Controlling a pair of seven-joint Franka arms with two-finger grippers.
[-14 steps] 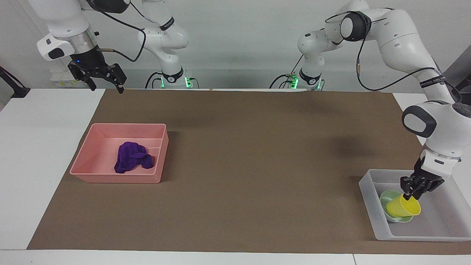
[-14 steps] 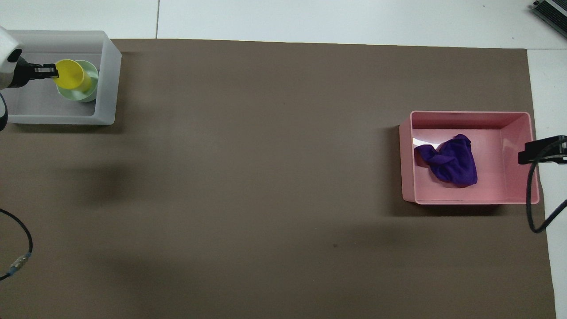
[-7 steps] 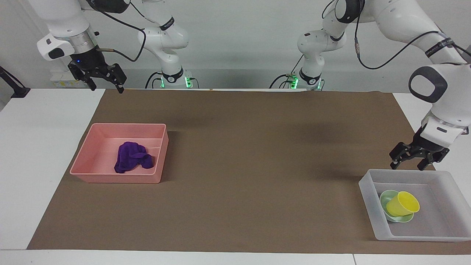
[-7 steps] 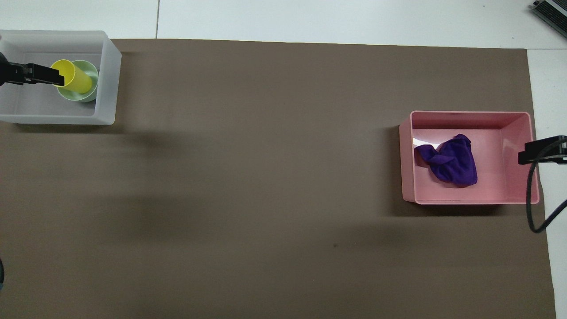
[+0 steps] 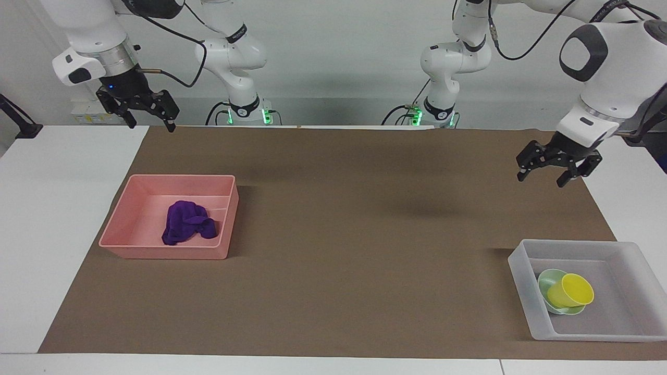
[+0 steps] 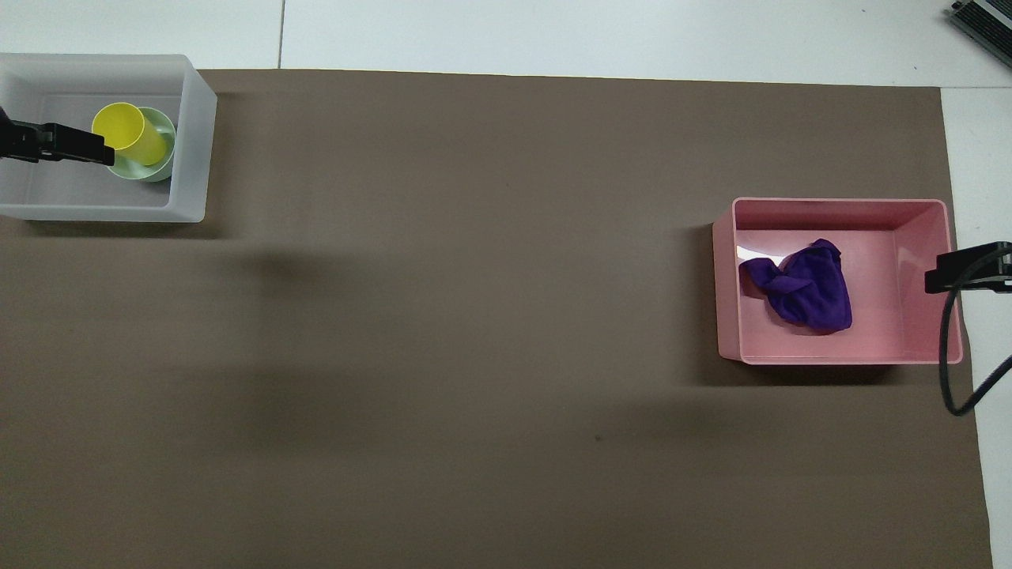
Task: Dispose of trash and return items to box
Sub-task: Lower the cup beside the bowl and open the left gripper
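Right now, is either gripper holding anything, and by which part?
Nothing is held. The left gripper hangs open over the mat; the right gripper waits open. The yellow cup lies tilted in the green bowl inside the translucent box.

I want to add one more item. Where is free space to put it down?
The brown mat between the pink tray and the box is bare. The box's floor beside the bowl and yellow cup is free toward the left arm's end.
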